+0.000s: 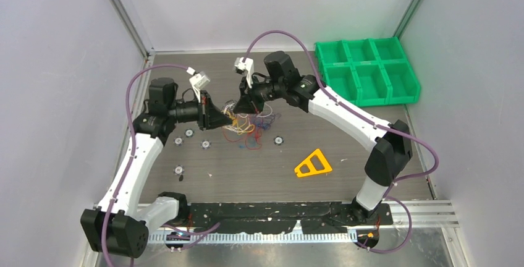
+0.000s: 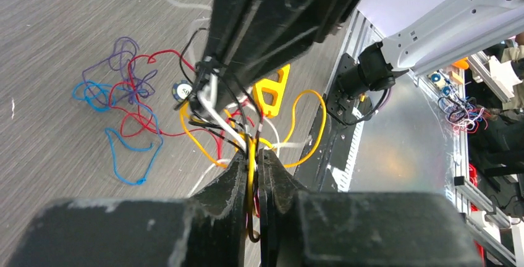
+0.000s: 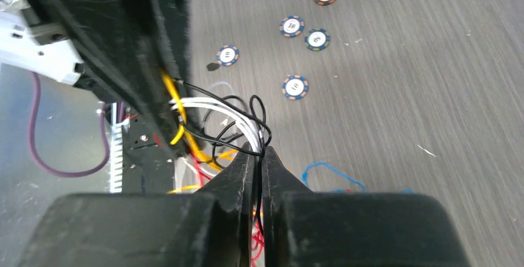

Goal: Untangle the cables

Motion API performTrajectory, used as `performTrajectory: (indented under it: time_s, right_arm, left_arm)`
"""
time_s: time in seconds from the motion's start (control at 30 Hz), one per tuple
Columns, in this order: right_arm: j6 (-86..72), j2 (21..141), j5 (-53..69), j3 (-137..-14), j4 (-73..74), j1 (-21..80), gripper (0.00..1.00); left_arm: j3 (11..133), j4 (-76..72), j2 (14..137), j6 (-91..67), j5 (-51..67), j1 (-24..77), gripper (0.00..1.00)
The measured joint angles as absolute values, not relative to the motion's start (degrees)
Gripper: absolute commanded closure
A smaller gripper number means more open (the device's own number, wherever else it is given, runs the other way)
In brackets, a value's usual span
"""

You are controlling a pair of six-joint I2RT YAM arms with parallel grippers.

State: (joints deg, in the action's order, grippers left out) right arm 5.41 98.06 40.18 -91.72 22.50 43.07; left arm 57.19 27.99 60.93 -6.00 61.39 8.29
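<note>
Top external: cables [image 1: 247,128], long axis left-right

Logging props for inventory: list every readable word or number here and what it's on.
"10": it seems, on one poker chip in the right wrist view.
Other poker chips: centre marks too blurred to read.
Yellow triangle, green bin: no text visible.

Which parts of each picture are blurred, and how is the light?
Top external view: even light, all sharp, soft shadows under the arms. Left wrist view: near jaws blurred, cables sharp. Right wrist view: near jaws blurred, poker chips sharp.
</note>
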Motion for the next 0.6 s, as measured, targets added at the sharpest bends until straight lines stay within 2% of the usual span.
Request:
performTrajectory:
  time_s: [0.07,0.13,0.37,0.5,0.6]
  right_arm:
    - [5.9,98.0,37.9,-91.7,22.4,43.3,0.94]
    - [5.7,97.8,35.3,-91.1,21.9,43.1,0.95]
    - [2.1,95.0,33.2,-90.1,21.0,39.7,0.95]
    - [-0.9,93.1,34.9,-88.2,18.5,39.2,0.94]
    - [-2.7,92.2,36.4,-86.4,17.5,39.4,0.95]
  left_arm:
    - [57.2,28.2,60.1,-6.1,60.7,8.3,0.60]
    - [57.1,28.5,58.4,-6.2,58.4,7.5,0.47]
    - [52.0,24.7,50.4,-7.7,50.1,4.1,0.18]
    - [49.8,19.6,51.9,-9.3,47.7,6.1,0.16]
    - [48.5,15.8,53.7,-10.4,44.1,9.2,0.24]
